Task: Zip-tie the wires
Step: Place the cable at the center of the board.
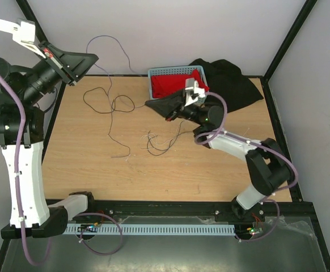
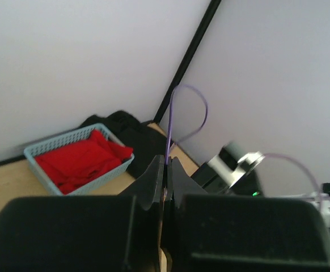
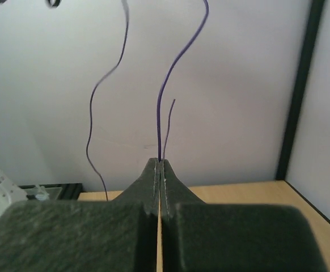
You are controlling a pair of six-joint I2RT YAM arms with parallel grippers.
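Dark, hair-thin wires [image 1: 113, 107] lie in loose curls across the middle of the wooden bench [image 1: 80, 170] in the overhead view. One strand arches up toward the raised left fingers [image 1: 80, 61]. The right fingers [image 1: 160, 105] are raised beside the blue basket [image 1: 176, 69] of red cloth [image 1: 170, 85].

From the left wrist, the fingers are pressed together, pinching a strand that loops upward. From the right wrist, those fingers are likewise closed on a strand rising from their tips.

No zip tie is visible. This looks like the gathering step, barely begun. The next move probably calls for drawing the loose loops into one bundle before any tie goes on.
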